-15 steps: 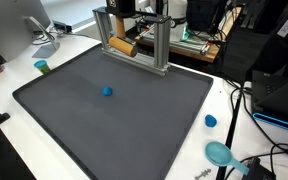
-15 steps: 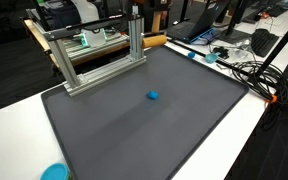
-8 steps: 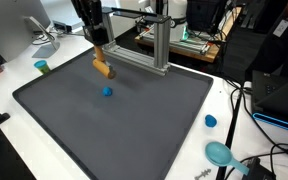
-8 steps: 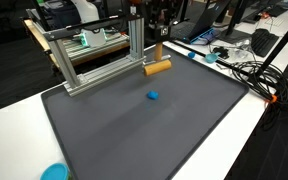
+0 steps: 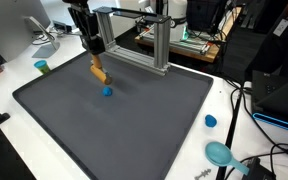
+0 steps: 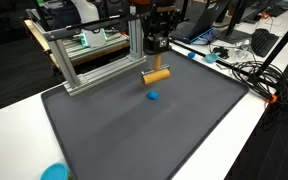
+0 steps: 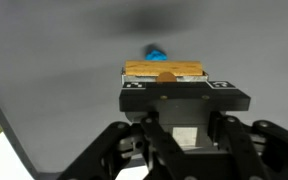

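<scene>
Presently the gripper point(image 6: 156, 64) is pinching a wooden cylinder point(image 6: 156, 75), hovering near a blue piece point(image 6: 152, 96) on the dark mat point(image 6: 114, 130).

No legible txt, labels, brands or nos. anywhere in any view.

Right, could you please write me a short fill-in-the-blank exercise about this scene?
1. The gripper is ____ on the wooden block.
2. The small ____ piece lies on the dark mat, apart from the block.
3. An aluminium ____ stands at the mat's edge.
Missing words: shut; blue; frame.
</scene>
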Controlling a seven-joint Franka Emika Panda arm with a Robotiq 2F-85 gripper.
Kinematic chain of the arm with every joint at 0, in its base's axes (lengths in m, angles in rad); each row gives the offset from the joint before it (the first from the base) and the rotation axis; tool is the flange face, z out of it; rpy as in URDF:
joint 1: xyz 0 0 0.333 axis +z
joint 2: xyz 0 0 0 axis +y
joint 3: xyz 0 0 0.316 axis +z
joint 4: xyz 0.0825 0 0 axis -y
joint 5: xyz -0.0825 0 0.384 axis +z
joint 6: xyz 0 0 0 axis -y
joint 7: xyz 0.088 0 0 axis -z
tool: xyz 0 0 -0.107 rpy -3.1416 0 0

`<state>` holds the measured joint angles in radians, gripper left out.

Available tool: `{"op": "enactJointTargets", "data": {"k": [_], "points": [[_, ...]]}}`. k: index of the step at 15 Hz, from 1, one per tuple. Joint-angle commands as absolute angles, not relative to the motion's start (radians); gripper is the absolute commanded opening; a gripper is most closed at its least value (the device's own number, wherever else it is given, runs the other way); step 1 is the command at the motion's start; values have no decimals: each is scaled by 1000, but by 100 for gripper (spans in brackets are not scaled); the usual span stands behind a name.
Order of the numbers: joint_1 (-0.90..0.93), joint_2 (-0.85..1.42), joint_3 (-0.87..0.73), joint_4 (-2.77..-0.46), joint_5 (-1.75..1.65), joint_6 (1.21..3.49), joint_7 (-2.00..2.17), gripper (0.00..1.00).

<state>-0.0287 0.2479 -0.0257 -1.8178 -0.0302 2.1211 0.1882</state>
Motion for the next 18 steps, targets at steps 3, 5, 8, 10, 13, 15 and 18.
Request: {"op": "enactJointTargets", "data": {"k": [3,5,8,10,13,15,18], "points": [[-47,184,-44,-1983,2,2318,157,22],[-50,178,-50,-2028,-1,2364,158,22],[-52,142,-51,-2110,0,2411,137,22],[-50,106,-47,-2166,8,2454,117,22],[-44,153,-52,-2129,-7,2441,138,47],[-45,129,-51,-2152,-2,2445,131,22],[-39,136,-45,-2156,3,2468,129,22]]}}
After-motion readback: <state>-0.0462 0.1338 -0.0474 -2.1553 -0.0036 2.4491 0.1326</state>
